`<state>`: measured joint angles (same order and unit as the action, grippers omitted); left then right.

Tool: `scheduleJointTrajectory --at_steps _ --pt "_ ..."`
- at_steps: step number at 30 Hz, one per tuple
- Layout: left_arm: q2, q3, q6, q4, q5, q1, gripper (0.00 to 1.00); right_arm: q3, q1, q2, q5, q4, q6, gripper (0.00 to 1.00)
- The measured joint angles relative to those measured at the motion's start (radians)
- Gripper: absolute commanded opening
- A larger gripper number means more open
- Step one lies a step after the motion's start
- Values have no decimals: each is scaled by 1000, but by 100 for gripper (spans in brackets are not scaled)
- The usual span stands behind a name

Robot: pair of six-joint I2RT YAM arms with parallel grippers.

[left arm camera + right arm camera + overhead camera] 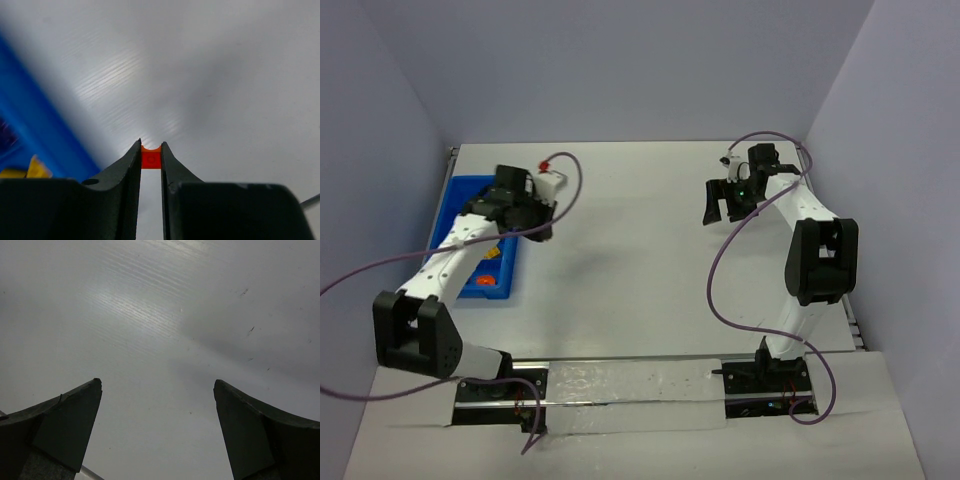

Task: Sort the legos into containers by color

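My left gripper is shut on a small orange lego pinched between its fingertips, held above the white table just right of the blue tray. In the top view the left gripper hangs beside the tray's right rim, near its far end. The tray holds orange pieces and a yellow piece; a yellow lego and a dark purple patch show at the left wrist view's edge. My right gripper is open and empty over bare table at the far right, with only bare table between its fingers.
The left arm lies over much of the tray and hides its middle compartments. Purple cables loop from both arms. The table's far edge meets the back wall, and a side wall stands close to the right arm.
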<state>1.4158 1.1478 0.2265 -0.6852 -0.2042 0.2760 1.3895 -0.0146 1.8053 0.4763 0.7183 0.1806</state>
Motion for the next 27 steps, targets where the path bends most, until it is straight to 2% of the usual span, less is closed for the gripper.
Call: scheduleJointTrajectory --at_steps 4,12,20,23,27 --pt "-74 0 37 -69 -21 -227 3 1 -22 0 -4 1 0 100" --pt "-68 -30 132 -128 -71 -518 3 8 -40 0 -5 2 0 100" --pt "-23 -120 203 -124 -70 -594 6 8 -40 0 -13 3 0 100" --pt "-22 -143 214 -120 -66 -607 21 8 -40 0 -16 4 0 100" --pt "-22 -167 229 -106 -60 -611 30 12 -40 0 -16 5 0 100"
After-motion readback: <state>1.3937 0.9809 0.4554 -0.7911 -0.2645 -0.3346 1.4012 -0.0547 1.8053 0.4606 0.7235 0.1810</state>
